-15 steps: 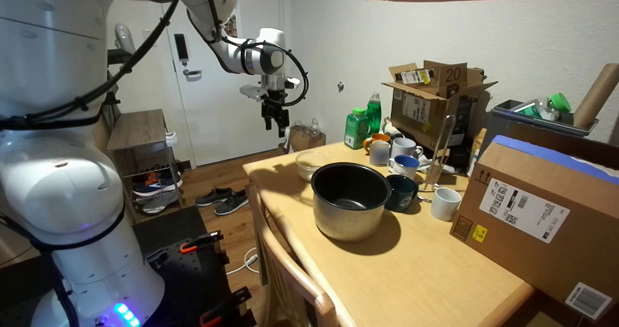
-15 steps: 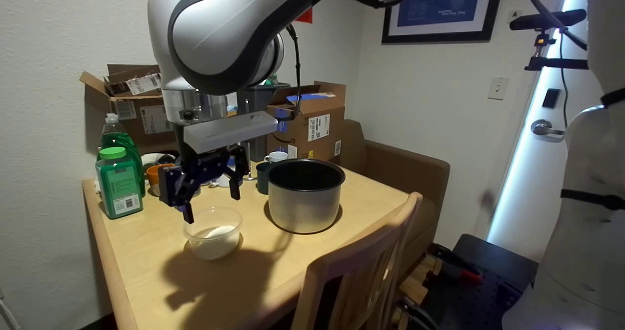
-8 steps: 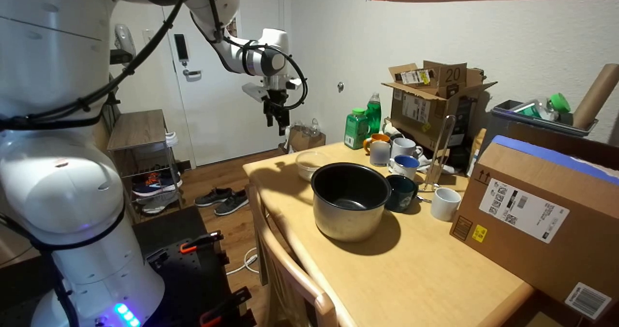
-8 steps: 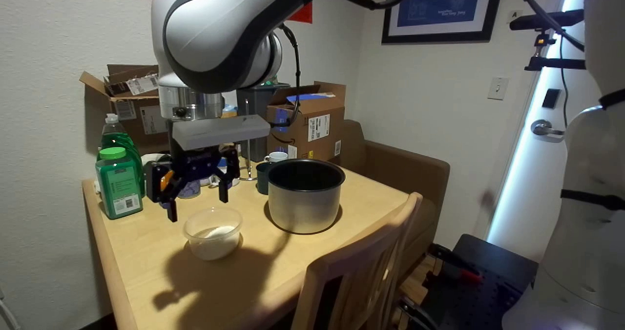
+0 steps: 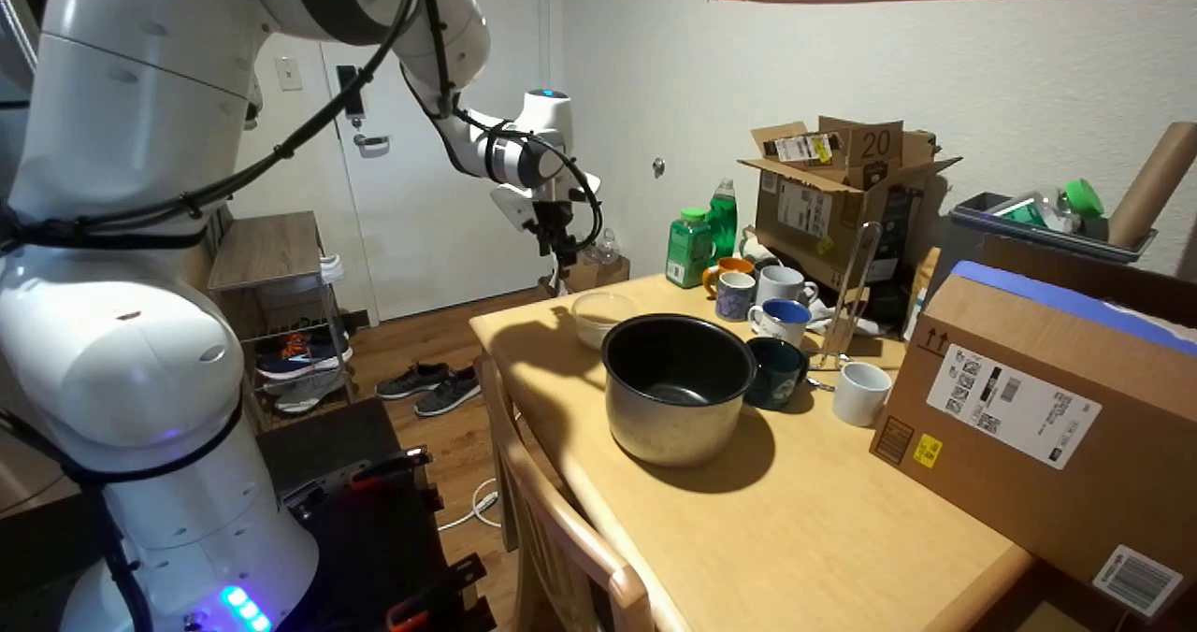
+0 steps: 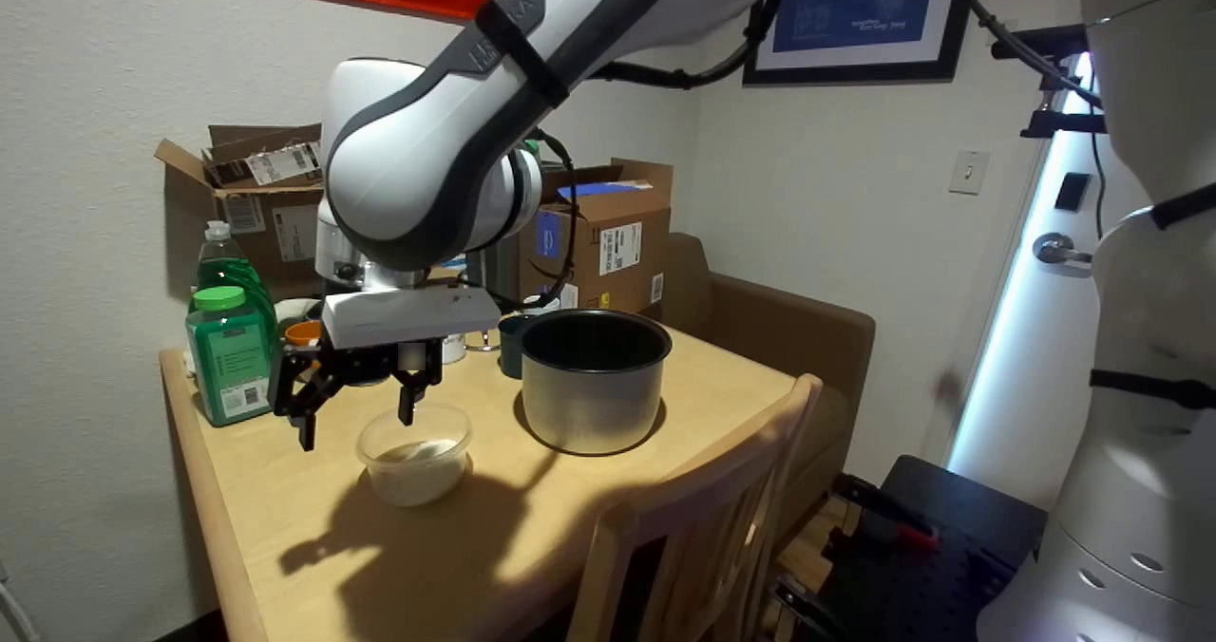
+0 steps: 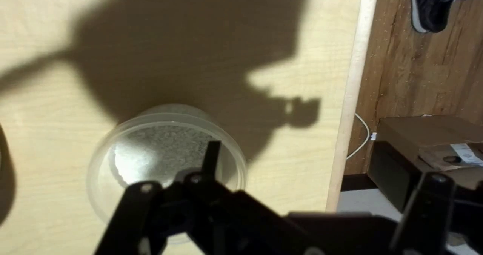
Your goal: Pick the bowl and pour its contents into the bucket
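Observation:
The bowl is a clear round container with white grainy contents. It stands upright on the table in both exterior views (image 5: 598, 319) (image 6: 415, 479) and below me in the wrist view (image 7: 151, 153). The bucket, a large silver-grey pot with a dark inside, stands near it in both exterior views (image 5: 675, 422) (image 6: 591, 405). My gripper is open and empty, its fingers apart (image 6: 356, 433) (image 7: 298, 145). It hangs above the table, higher than the bowl. In the wrist view one finger overlaps the bowl's rim and the other lies far right, past the table edge.
Several mugs (image 5: 781, 319) stand behind the bucket. Green bottles (image 6: 231, 357) stand at the table's corner. Cardboard boxes (image 5: 1038, 417) stand along the table's back and end. A wooden chair (image 6: 703, 519) stands against the table's side. The arm's shadow falls near the bowl.
My gripper has come down; in the exterior views it has moved right in one picture and left in another. The bowl and bucket have not moved. The fingers stay open.

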Controlling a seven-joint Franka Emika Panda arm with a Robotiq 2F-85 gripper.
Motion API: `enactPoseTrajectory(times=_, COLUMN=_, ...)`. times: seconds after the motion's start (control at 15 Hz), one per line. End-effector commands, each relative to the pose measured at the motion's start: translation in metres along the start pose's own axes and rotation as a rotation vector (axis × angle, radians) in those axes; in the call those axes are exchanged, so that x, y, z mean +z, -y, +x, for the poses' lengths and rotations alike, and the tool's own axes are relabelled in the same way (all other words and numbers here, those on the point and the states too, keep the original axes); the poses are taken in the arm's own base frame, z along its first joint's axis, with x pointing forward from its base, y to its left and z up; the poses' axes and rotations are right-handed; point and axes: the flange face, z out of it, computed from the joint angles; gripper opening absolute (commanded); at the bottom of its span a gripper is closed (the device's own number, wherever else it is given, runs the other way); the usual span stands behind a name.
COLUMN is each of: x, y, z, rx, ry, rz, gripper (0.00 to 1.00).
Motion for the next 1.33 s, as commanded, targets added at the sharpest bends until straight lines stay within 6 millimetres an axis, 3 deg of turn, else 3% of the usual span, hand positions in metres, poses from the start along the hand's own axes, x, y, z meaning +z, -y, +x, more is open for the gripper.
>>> enactPoseTrajectory(times=0.0, x=0.01, y=-0.002, z=0.018, rx=0.02, ry=-0.037, rz=-0.02, gripper=1.0)
enactPoseTrajectory(times=0.6, x=0.031, y=-0.007, z=0.062, rx=-0.002, ry=-0.043, rz=-0.118, gripper=1.0)
enactPoseTrajectory(times=1.27, x=0.069, y=-0.012, z=0.075, rx=0.022, ry=0.045, rz=-0.175, gripper=1.0)
